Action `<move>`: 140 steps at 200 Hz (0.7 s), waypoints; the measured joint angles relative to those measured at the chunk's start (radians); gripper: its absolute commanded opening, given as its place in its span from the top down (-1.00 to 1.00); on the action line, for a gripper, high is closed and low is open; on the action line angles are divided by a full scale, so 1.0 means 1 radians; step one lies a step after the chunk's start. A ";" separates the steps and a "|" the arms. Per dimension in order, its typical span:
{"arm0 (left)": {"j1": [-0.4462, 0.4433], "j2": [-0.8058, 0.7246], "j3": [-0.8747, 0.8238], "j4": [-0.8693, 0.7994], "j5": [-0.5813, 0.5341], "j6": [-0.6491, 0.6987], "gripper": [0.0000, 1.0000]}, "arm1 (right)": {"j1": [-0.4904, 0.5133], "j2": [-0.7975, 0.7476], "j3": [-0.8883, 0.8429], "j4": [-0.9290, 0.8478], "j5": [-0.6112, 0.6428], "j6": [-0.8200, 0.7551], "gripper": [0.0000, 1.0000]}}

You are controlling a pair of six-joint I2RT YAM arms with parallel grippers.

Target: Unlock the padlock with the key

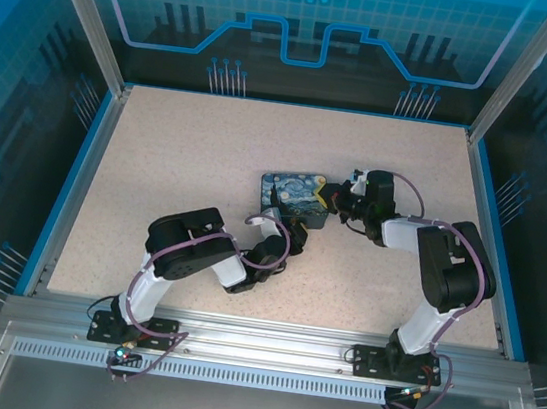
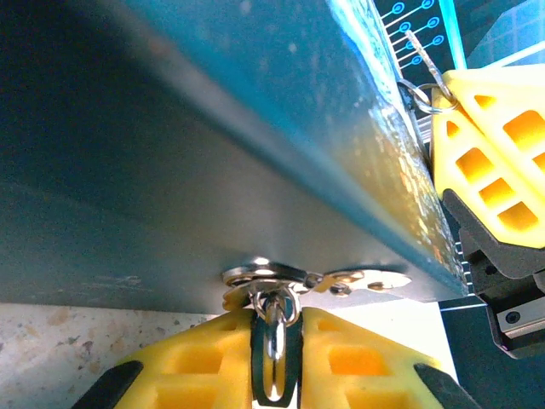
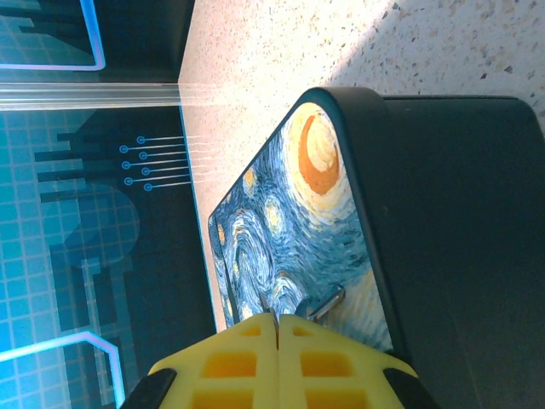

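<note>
- We find the box (image 1: 293, 192) near the centre of the worktop (image 1: 180, 152), well apart from every edge. Bare worktop lies to its left and beyond it.
- The left gripper (image 2: 277, 319) meets the box's near side. It pinches the padlock (image 2: 272, 345) by its silvery shackle, just under the hasp (image 2: 341, 281).
- The right gripper (image 2: 451, 106), fingers pressed together, pinches the key (image 2: 421, 58) beside the box's right corner.
- The lid carries a swirling blue-and-yellow sky print with an orange crescent.

speckled beige table (image 1: 180, 152) inside blue circuit-patterned walls (image 1: 307, 27) and aluminium posts (image 1: 85, 13).
</note>
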 measured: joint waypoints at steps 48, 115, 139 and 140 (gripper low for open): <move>0.000 0.000 -0.001 0.008 0.004 -0.001 1.00 | -0.002 0.002 0.000 0.003 -0.003 0.000 1.00; 0.001 0.001 -0.004 0.005 0.016 0.028 0.52 | -0.005 0.003 0.002 0.003 -0.007 0.000 1.00; 0.001 0.001 0.002 0.005 0.021 0.026 0.38 | -0.006 0.003 0.002 0.003 -0.008 0.000 1.00; 0.001 0.001 0.003 0.005 0.022 0.025 0.38 | -0.006 0.003 0.002 0.003 -0.008 0.000 1.00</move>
